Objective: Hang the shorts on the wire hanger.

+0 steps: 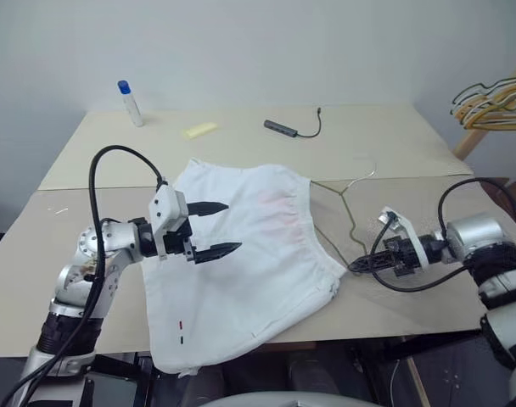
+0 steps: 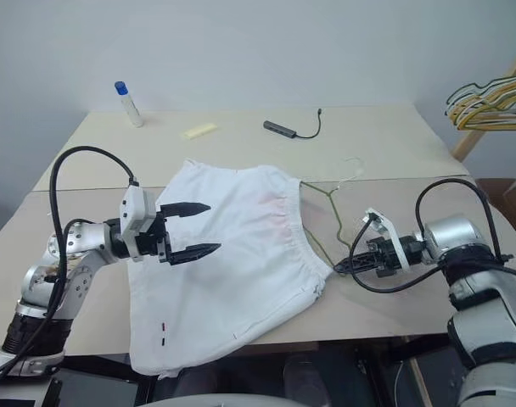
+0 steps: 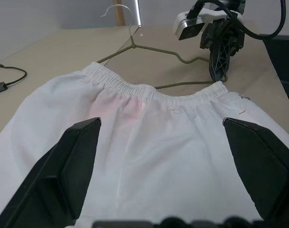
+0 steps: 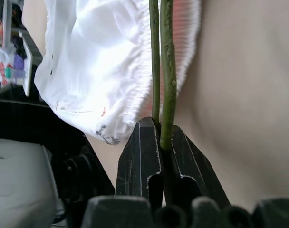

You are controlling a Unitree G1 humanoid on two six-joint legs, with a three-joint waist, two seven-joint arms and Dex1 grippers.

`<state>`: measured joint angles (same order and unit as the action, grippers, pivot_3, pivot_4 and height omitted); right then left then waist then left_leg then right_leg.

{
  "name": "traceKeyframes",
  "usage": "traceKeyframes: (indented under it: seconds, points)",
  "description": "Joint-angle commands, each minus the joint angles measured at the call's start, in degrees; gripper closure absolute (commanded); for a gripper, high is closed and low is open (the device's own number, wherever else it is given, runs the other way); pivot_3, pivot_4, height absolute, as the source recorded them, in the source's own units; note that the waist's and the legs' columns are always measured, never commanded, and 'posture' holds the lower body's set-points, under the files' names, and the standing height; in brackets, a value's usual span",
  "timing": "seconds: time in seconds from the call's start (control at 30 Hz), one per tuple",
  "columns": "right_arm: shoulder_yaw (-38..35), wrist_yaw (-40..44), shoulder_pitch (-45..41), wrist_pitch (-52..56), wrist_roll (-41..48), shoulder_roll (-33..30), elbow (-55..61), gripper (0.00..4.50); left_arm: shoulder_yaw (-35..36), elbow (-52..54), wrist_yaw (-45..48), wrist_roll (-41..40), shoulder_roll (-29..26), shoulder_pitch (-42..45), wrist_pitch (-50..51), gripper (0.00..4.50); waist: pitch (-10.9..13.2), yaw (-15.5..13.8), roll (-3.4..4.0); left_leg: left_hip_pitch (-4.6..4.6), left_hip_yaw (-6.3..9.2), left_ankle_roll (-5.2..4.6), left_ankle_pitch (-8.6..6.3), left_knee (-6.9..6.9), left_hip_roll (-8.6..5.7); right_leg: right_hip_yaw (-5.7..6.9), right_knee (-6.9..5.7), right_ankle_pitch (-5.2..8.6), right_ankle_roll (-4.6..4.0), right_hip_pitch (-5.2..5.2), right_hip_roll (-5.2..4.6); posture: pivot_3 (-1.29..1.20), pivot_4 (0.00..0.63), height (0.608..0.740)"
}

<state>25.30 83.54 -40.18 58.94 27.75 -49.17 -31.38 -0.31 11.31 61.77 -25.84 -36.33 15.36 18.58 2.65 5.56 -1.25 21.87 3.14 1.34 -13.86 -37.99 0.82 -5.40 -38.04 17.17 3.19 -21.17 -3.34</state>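
Note:
The white shorts (image 1: 249, 263) lie flat on the beige table (image 1: 394, 144), with one leg draped over the front edge. Their gathered waistband faces right. The thin wire hanger (image 1: 347, 216) lies at the waistband, its hook (image 1: 366, 174) pointing to the back, and part of its frame is hidden by the cloth. My right gripper (image 1: 353, 265) is shut on the hanger's near corner, and in the right wrist view the wire (image 4: 167, 71) runs up from between its fingers. Over the middle of the shorts my left gripper (image 1: 232, 226) hovers open, with nothing in it.
At the back of the table stand a small bottle with a blue cap (image 1: 130, 103), a yellow strip (image 1: 200, 130) and a black adapter with a cable (image 1: 283, 127). A bunch of yellow and dark hangers (image 1: 496, 102) hangs at the far right.

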Motion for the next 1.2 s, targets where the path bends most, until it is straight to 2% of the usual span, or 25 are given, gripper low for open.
traceKeyframes:
  seconds: [0.03,0.13,0.27,0.47,0.57,0.8,1.0,1.2]
  points:
    - [-8.0,-7.6,1.3,0.8,1.4,0.8,12.6,4.5,0.3,-0.5,0.6,0.3,-0.3,2.1,-1.7,0.04,0.0,0.2,0.02,-0.02,-0.02,0.0,0.0,0.0,0.0,-0.02,-0.01,0.0,0.0,-0.01,0.0,-0.08,0.0,0.74]
    - [-10.9,-12.9,3.6,0.6,0.7,1.2,22.6,4.5,0.5,-2.1,1.1,0.7,-0.7,3.5,-2.4,0.04,0.0,0.1,0.03,0.0,0.0,0.0,0.0,0.0,0.0,-0.01,-0.02,0.0,0.0,-0.03,0.02,-0.08,0.0,0.74]
    - [-10.2,-16.2,6.1,-4.9,-3.3,-1.0,35.7,4.5,2.9,-4.2,1.9,0.3,-2.5,6.6,-2.7,0.04,0.0,0.1,0.02,0.11,0.0,0.0,0.0,0.0,0.0,0.01,0.02,0.01,0.02,-0.09,0.01,-0.1,0.0,0.74]
    - [-6.9,-18.6,5.0,-8.6,-8.8,-1.6,42.5,4.5,13.7,-6.8,7.3,-11.2,-8.1,15.3,1.4,0.04,0.0,0.3,0.0,0.15,-0.01,0.0,0.0,-0.02,0.01,0.03,0.02,0.01,0.02,-0.14,0.0,-0.11,0.0,0.74]
    - [-5.9,-18.4,4.4,-9.8,-9.5,-0.2,42.7,4.5,15.3,-9.4,12.8,-12.7,-12.3,18.0,1.4,0.04,0.0,0.9,0.0,0.15,-0.04,0.0,0.0,-0.02,0.02,0.02,0.01,0.02,0.03,-0.16,0.01,-0.1,0.0,0.74]
    - [-0.5,-18.2,2.8,-17.3,-16.4,1.4,43.0,4.5,6.2,-18.0,24.0,-4.2,-17.2,22.8,-3.7,0.04,0.0,1.5,0.0,0.06,0.02,0.0,0.0,-0.02,0.04,0.07,-0.01,0.02,0.01,-0.09,0.08,-0.08,0.0,0.74]
    - [1.6,-17.3,0.9,-20.4,-20.2,2.4,42.4,4.5,-2.8,-22.4,27.1,5.0,-15.6,28.0,-9.0,0.04,0.0,1.4,0.0,0.19,0.01,0.0,0.0,-0.02,-0.01,0.06,0.02,0.02,0.01,-0.15,0.02,-0.07,0.0,0.74]
    - [2.8,-17.2,0.9,-20.6,-22.9,2.8,43.3,4.5,-7.0,-24.9,29.8,7.3,-13.7,31.0,-6.7,0.04,0.0,1.4,0.0,0.17,0.04,-0.01,0.01,-0.02,0.02,0.08,-0.05,0.02,0.0,-0.16,0.06,-0.08,0.0,0.74]
